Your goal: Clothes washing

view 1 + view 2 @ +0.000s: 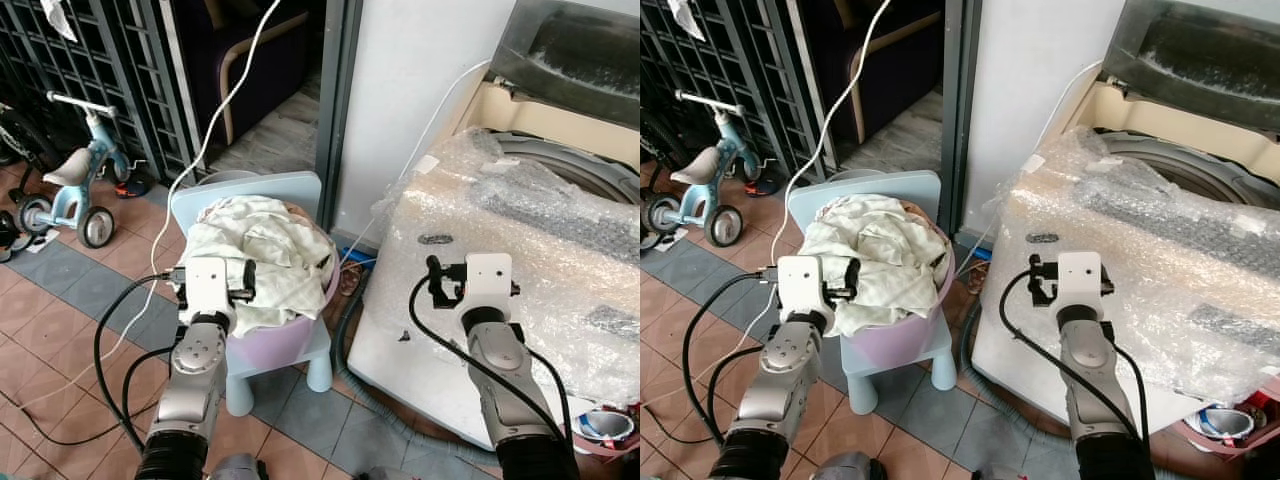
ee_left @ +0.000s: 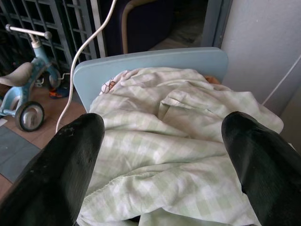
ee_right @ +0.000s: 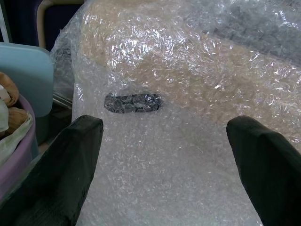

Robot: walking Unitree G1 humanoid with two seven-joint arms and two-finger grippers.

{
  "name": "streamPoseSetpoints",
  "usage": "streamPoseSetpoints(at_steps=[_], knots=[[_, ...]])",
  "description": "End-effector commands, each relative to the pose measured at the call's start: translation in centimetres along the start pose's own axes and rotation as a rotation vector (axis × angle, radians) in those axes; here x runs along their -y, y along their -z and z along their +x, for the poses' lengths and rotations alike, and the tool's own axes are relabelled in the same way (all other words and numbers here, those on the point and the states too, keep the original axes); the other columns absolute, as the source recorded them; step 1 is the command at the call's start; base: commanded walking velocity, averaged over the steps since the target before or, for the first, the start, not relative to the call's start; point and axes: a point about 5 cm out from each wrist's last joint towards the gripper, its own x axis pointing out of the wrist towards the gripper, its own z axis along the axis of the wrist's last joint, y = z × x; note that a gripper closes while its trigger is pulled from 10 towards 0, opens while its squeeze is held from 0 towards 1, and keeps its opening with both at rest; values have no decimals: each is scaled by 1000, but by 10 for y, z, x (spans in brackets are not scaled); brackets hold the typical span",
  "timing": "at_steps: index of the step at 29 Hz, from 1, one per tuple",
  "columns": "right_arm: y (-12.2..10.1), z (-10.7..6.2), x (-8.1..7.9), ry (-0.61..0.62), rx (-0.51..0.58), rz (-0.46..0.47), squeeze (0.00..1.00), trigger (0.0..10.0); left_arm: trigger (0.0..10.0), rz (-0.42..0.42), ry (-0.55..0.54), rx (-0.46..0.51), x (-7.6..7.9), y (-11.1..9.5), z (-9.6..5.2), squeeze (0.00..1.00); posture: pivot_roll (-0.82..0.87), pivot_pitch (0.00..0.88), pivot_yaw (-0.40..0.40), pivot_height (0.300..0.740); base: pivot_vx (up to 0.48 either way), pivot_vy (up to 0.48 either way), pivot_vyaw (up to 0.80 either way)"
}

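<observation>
Over the basket's near rim, left gripper (image 1: 246, 281) spreads its jaws above cream laundry (image 1: 262, 255), poised to grab; right gripper (image 3: 162, 155), jaws spread, faces the bubble-wrapped washer (image 1: 530, 250)

A basket (image 1: 300, 335) heaped with clothes (image 1: 262, 255) is set on a small chair (image 1: 310, 195), left of the washing machine (image 1: 520, 260). A tricycle (image 1: 75, 195) is parked further left, before a grille (image 1: 90, 60).
</observation>
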Motion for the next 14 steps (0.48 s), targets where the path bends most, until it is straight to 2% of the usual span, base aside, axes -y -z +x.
streamPoseSetpoints(at_steps=[1, 6, 11, 14], knots=[[-3, 3, -1, -16, 10, 21, 0, 10000, 10000, 15, -13, 13, -3, -5, -2, 0, 36, 19, -17, 740, 0, 0, 0], [-4, 3, -3, -44, 23, 4, 0, 10000, 10000, 19, -35, -3, -7, -1, -8, 0, 31, 29, -11, 740, 0, 0, 0], [0, -6, -8, -61, 14, 31, 0, 10000, 10000, 3, -71, -13, -13, 3, -19, 0, 17, 41, -2, 740, 0, 0, 730], [7, -11, -10, -66, -9, 45, 0, 10000, 10000, -2, -30, -43, -8, 4, -21, 0, 24, 35, 0, 740, 0, 0, 788]])
